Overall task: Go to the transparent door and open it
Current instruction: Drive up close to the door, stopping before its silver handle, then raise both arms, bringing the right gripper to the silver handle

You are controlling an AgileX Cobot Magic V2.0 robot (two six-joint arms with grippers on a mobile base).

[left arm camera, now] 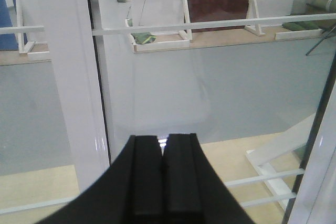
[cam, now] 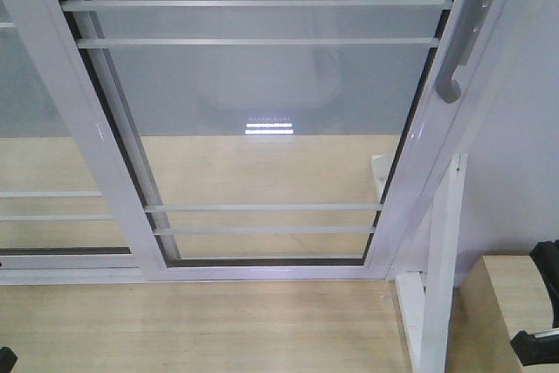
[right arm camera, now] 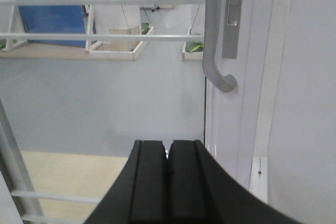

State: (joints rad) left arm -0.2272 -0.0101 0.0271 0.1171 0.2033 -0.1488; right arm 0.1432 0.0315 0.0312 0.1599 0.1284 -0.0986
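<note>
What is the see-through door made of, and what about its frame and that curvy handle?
The transparent door looks like clear glass: you see the floor straight through it, and a light glint shows on it. Its frame looks like white-painted metal, smooth and slightly shiny. The handle looks like matte grey metal, though it could be plastic.

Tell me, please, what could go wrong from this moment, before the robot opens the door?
1. The right gripper is shut and appears below and left of the pull handle in its own view. If it does not open first, it may only knock the handle.
2. The left gripper, also shut, points at the glass of the transparent door. Moving forward may strike the glass.
</note>
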